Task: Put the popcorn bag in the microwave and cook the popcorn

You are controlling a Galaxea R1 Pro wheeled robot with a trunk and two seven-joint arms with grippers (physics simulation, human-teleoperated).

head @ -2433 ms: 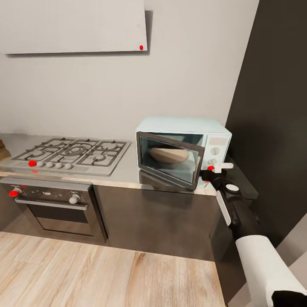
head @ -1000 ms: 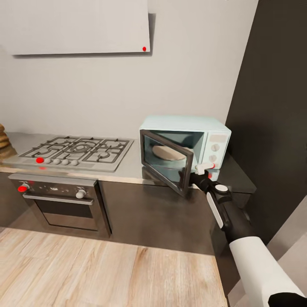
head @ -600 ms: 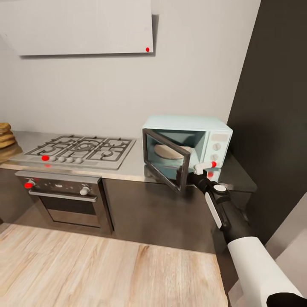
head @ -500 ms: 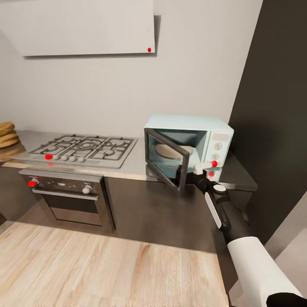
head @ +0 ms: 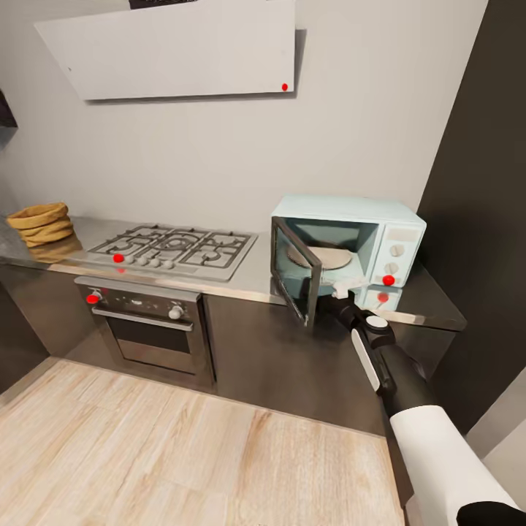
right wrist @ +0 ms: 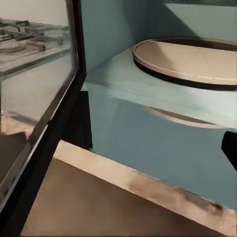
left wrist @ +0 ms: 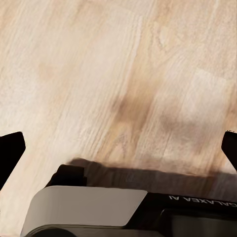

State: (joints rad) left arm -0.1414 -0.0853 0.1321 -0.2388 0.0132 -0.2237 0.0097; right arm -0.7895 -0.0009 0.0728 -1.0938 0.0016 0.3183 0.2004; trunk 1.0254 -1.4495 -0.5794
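Microwave [head: 349, 245] door [head: 296, 270] now swung wide, turntable [right wrist: 190, 59] bare (bag not loaded yet). Right gripper [head: 340, 291] at door edge, jaws' state unclear; left jaws apart over floor [left wrist: 118, 74].

Home kitchen — grey countertop [head: 241, 281] over dark cabinet fronts, gas hob [head: 175, 248] with steel oven [head: 150, 329] under it at 10 o'clock, white hood [head: 175, 47] on white wall at 12, mint microwave [head: 351, 245] with door open at 1 — pale wood plank floor [head: 168, 446] below.
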